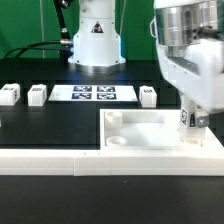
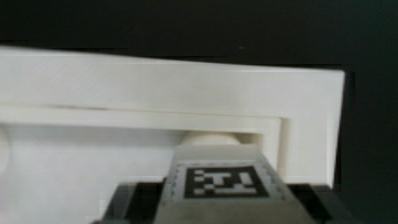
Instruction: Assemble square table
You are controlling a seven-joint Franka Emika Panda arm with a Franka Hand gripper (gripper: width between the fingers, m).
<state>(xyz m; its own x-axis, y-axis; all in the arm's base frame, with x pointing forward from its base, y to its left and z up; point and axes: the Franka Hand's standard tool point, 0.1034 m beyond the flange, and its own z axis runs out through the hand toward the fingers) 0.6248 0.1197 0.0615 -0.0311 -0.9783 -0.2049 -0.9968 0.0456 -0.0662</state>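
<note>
Now, leg [image 1: 185,120] upright in pincer [image 1: 189,126].

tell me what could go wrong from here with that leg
1. The pincer holds a leg right at a corner socket of the tabletop; slightly off-centre, it may catch the rim and jam.
2. The leg hides most of the socket in the wrist view, so misalignment would be hard to spot.

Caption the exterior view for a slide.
Gripper holds a small white tagged leg block at a corner of the large white square plastic slab.
</note>
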